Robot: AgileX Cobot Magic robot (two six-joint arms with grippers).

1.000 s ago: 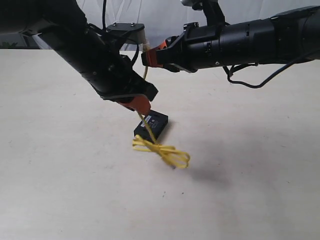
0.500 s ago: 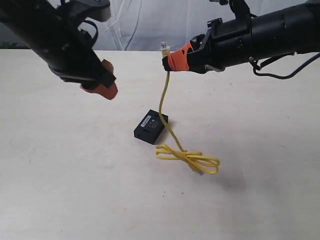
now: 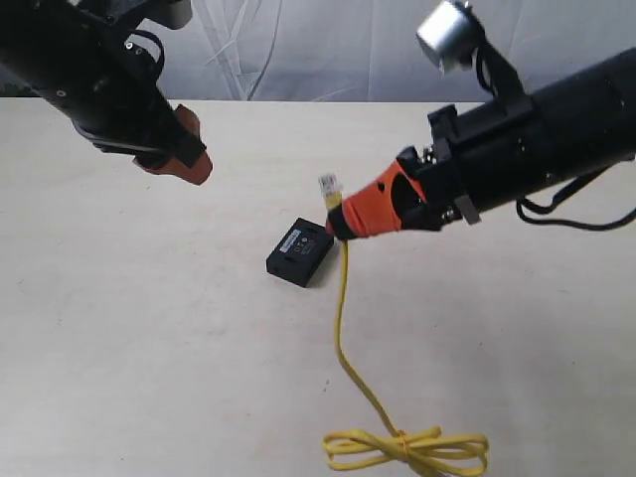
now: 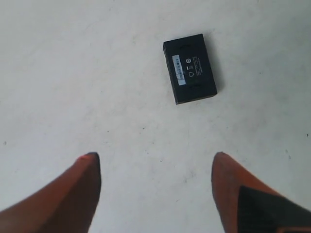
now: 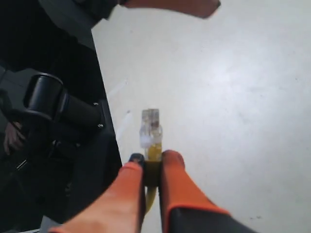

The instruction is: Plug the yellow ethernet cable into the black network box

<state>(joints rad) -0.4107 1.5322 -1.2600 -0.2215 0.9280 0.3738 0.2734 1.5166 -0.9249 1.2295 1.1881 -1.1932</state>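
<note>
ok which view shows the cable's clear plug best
Right wrist view: the plug looms large beyond the right gripper pinching the yellow cable. The exterior view shows it small; the left wrist view misses it.

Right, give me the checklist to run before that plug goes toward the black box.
1. Grip: right gripper shut on the yellow ethernet cable just behind its plug: ok.
2. Plug exposed: it sticks out clear beyond the grip: ok.
3. Access: black network box lies flat and uncovered on the table: ok.
4. Box steadied: left gripper is open, empty and apart from it: not ok.
5. Port facing the plug: no port is visible: cannot tell.
</note>
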